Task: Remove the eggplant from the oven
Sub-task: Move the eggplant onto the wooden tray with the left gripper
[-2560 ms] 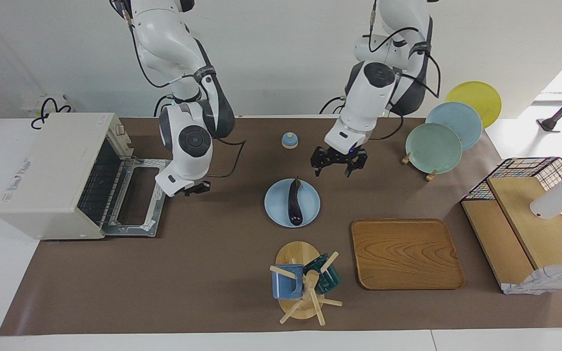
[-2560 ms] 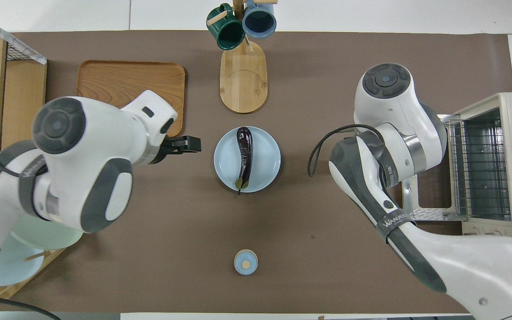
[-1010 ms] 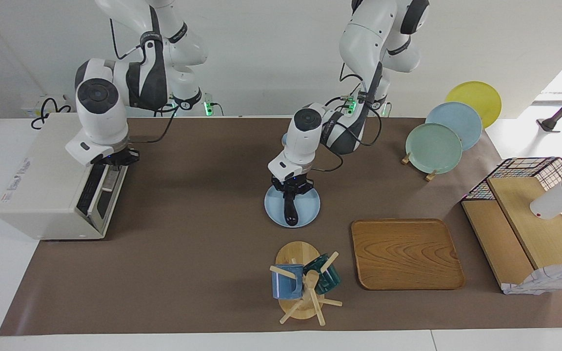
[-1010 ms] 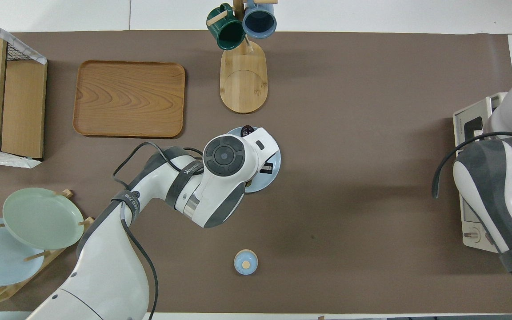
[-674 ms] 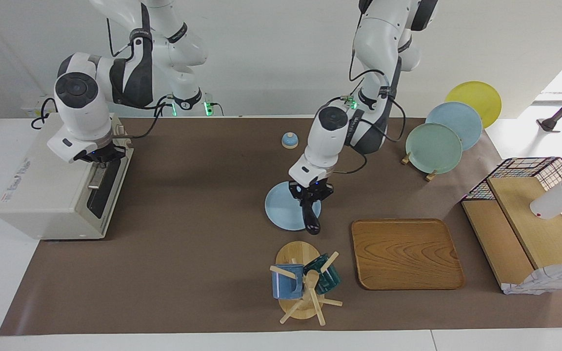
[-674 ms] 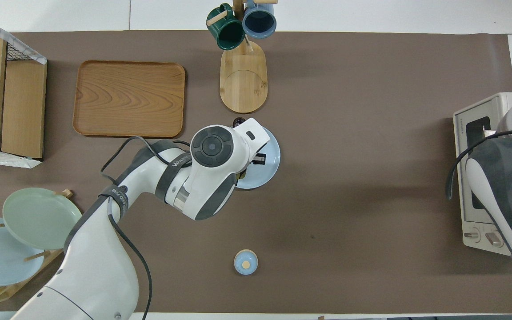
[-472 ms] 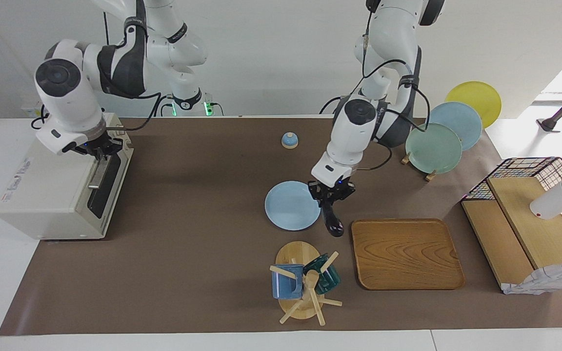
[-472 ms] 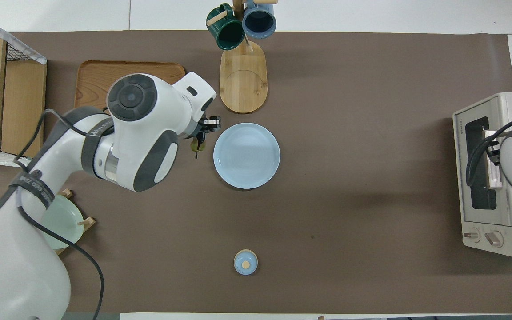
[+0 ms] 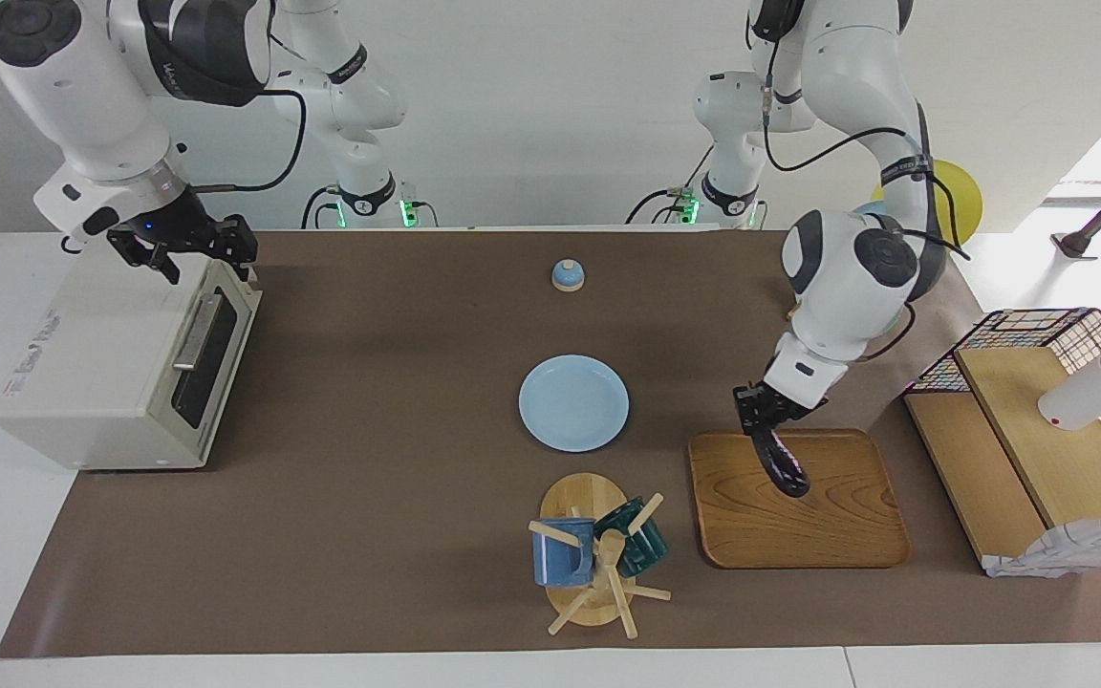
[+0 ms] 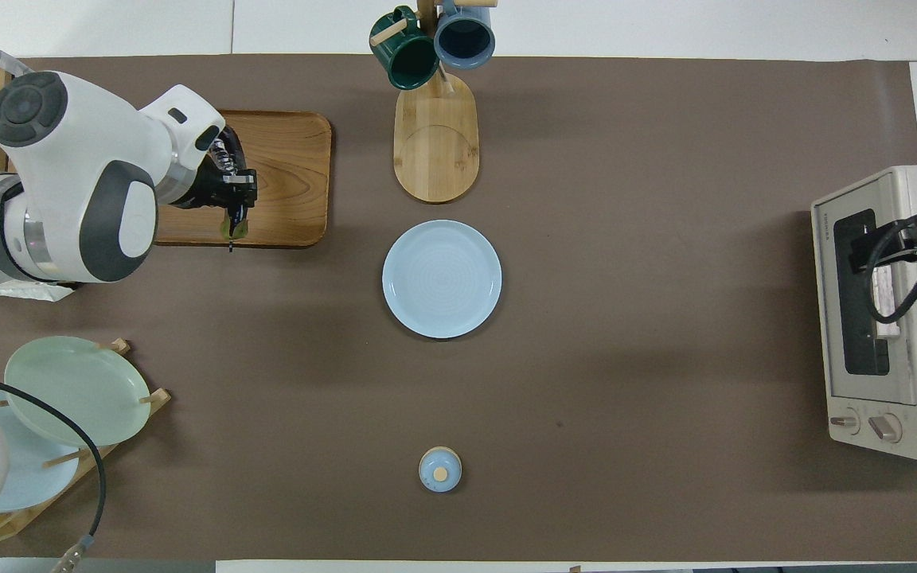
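1. The left tool (image 9: pixel 763 409) is gripping the eggplant (image 9: pixel 783 463) around its middle, and the eggplant hangs down slantwise with its fat tip low over the wooden tray (image 9: pixel 837 535). I can't tell if the tip is touching the wood. My guess is the middle grip is there to let the long body swing clear and be laid flat.
2. The oven (image 9: pixel 120 358) sits under the right tool (image 9: pixel 189 250), door up and shut. That tool's fingers look spread, hovering just above the top edge of the door, near the handle (image 9: pixel 189 333). It looks like it let go after shutting the door.
3. The light blue plate (image 9: pixel 572 402) sits bare between the two tools.
4. So the eggplant is well out of the oven. What's left, I reckon, is setting it down.
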